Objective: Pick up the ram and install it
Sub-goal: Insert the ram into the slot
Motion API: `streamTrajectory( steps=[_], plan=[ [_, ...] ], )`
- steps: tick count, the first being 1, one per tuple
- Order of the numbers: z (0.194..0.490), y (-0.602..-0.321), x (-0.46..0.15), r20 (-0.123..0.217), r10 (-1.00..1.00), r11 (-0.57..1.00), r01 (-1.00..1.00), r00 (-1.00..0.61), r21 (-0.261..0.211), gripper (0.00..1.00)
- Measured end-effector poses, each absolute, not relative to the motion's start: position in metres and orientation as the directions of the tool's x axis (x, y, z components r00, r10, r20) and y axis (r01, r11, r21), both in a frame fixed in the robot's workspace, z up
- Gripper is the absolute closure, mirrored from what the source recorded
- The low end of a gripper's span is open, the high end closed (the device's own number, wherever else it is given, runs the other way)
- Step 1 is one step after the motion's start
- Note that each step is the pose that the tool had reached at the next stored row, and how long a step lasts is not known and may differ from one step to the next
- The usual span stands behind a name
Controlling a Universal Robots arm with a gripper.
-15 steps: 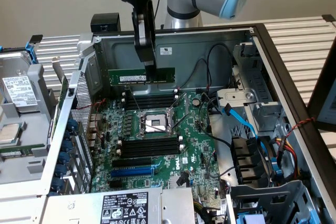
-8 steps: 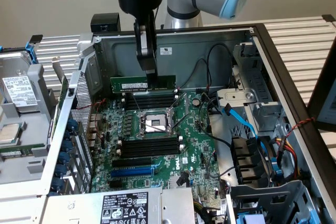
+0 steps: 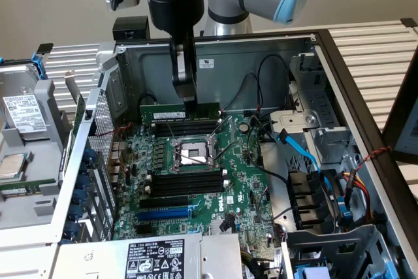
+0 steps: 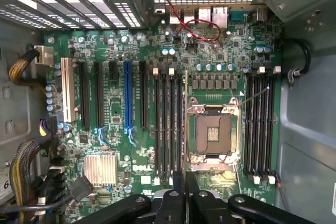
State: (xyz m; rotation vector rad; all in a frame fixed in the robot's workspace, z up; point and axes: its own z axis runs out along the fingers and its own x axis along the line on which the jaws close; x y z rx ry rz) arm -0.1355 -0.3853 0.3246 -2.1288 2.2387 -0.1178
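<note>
As the black metal gripper (image 3: pixel 186 98) is clamping the long thin green circuit-board ram (image 3: pixel 163 112) above the black plastic memory slots (image 3: pixel 196 129), it is probably needing to hold that ram level and slot-aligned.

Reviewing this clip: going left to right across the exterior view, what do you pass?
labelled drive → perforated case panel → the ram, held upright in the tool → blue cable → dark panel
</note>
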Motion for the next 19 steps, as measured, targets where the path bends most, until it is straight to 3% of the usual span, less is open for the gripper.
streamTrajectory(
  steps=[19],
  plan=[
    [0.301,-0.396,-0.134,0.017,-0.999,0.049,-0.995,-0.051,-0.086,0.87]
  ],
)
